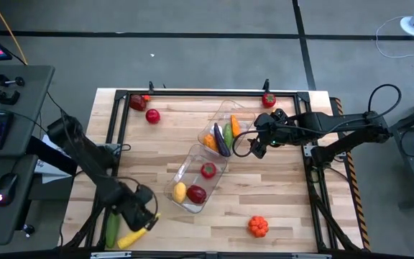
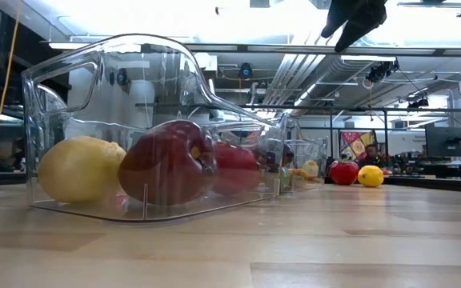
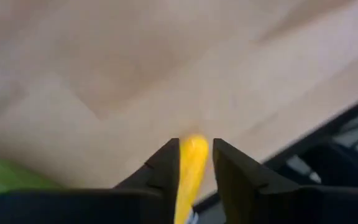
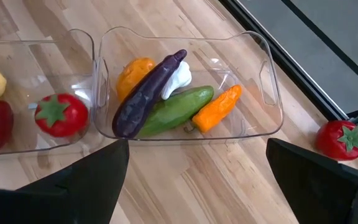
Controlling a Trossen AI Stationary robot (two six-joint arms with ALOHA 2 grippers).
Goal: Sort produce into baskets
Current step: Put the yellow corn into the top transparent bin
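My left gripper (image 1: 148, 220) is at the table's near left corner, slightly open above a long yellow piece of produce (image 1: 135, 235). A green cucumber (image 1: 112, 226) lies beside it on the table. Two clear baskets sit mid-table. One basket (image 1: 187, 167) holds a lemon (image 1: 180, 191), an apple (image 1: 196, 194) and a tomato (image 1: 208, 170). The other basket (image 4: 260, 74) holds an eggplant (image 4: 145, 93), a cucumber, a carrot and a white piece. My right gripper (image 4: 197, 180) hangs open above the table beside that basket, touching nothing. My left gripper is over the long yellow piece (image 3: 193, 155), not holding it, near one of its ends, coming from above and pointing steeply down. The rest of the piece slants away toward the near left corner (image 1: 126, 239).
An orange pumpkin (image 1: 258, 226) lies near the front edge at the right. A red apple (image 1: 152, 115) and another red piece (image 1: 137, 102) lie at the far left, a tomato (image 1: 268, 99) at the far right. A black frame (image 1: 192, 93) borders the table.
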